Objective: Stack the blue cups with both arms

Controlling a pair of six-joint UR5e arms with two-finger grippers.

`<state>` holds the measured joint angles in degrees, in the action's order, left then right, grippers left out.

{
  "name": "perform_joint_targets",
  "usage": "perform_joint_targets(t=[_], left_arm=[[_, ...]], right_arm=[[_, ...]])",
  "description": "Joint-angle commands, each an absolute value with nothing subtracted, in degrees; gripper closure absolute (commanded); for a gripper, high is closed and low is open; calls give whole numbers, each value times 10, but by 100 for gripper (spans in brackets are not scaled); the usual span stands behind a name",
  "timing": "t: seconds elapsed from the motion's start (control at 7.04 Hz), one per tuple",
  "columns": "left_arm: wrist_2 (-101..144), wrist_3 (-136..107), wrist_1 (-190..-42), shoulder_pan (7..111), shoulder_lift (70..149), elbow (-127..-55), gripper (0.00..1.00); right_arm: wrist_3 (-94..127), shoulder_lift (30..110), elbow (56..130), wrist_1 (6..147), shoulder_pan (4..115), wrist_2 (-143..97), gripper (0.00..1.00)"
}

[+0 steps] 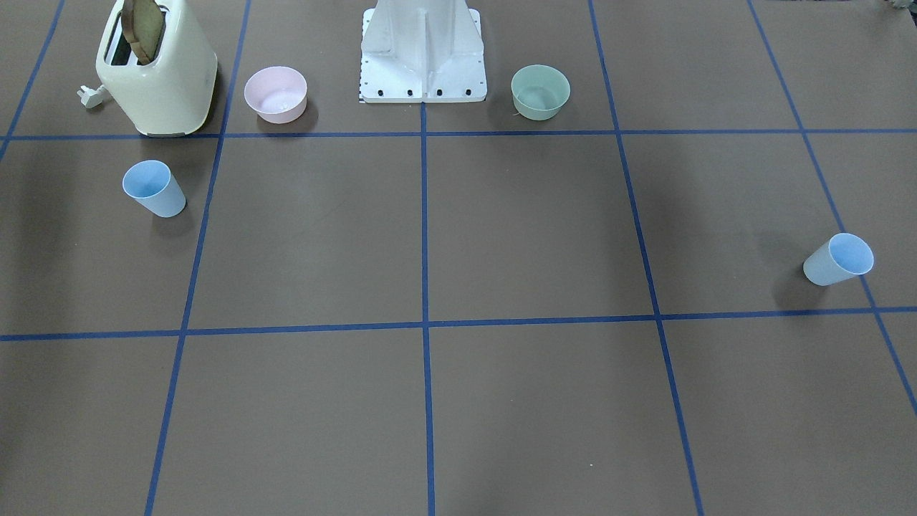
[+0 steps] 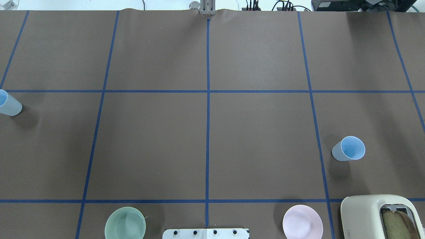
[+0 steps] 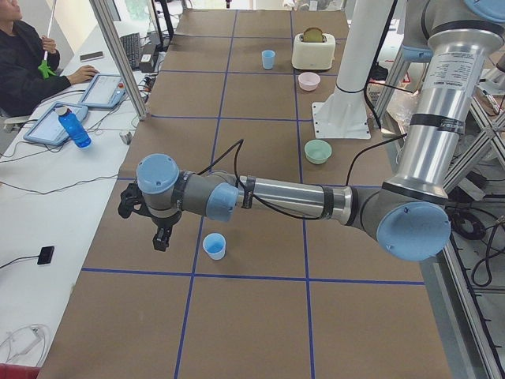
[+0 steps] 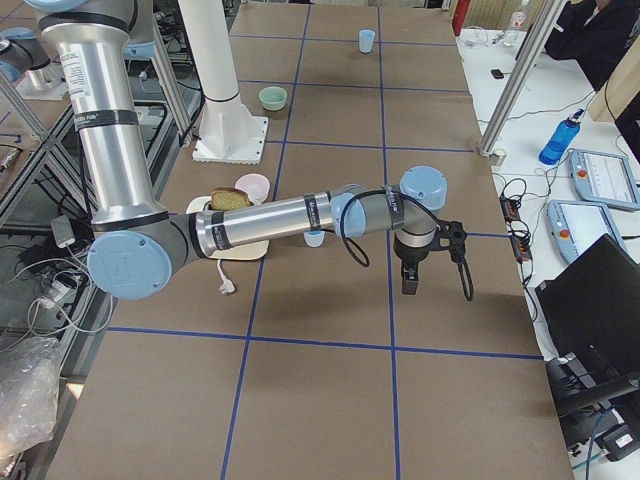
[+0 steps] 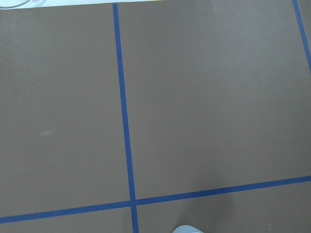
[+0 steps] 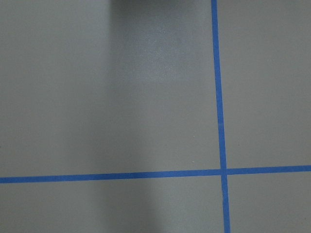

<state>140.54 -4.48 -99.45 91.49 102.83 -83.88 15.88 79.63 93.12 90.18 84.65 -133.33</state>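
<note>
Closest to the left-end camera: left arm (image 3: 300, 201), stretched out low and level over the brown desk (image 3: 252, 324). At its tip, left hand (image 3: 161, 241), fingers pointing down, hanging just beside the left-side blue cup (image 3: 214, 245) but apart from it, with nothing in its grasp. The fingers stand fully open. Same cup upright, mouth up, at the far left edge of the overhead view (image 2: 9, 103), with a sliver of pale rim at the bottom edge of the left wrist view (image 5: 187, 229).

From the right end: right arm (image 4: 260, 222), likewise low and level, with right hand (image 4: 410, 283) pointing down over bare desk, gripping nothing. It is fully open too. Right-side blue cup (image 4: 314, 239) mostly hidden behind the forearm there. From overhead, upright and empty (image 2: 348, 148), just right of a blue tape line (image 2: 317, 132), near the cream toaster (image 2: 365, 215).

Both cups well apart, at opposite sides of the desk, not stacked.

Along the robot's edge, from the front: toaster with a slice of bread (image 1: 143, 29) standing in its slot, pink bowl (image 1: 276, 94) just beside it, white pedestal (image 1: 423, 57) in the middle, mint-green bowl (image 1: 540, 91) on its other side.

Nothing but brown desk and crossing tape in the right wrist view.
</note>
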Motion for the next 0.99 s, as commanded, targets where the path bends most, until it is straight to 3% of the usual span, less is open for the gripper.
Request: perform_joint_targets(t=[0.0, 0.85], left_arm=[[1405, -46, -994, 915, 1028, -840, 2], [1402, -50, -994, 909, 1033, -839, 2]], right_arm=[[157, 796, 931, 902, 846, -1334, 0], [167, 778, 953, 908, 841, -1346, 0]])
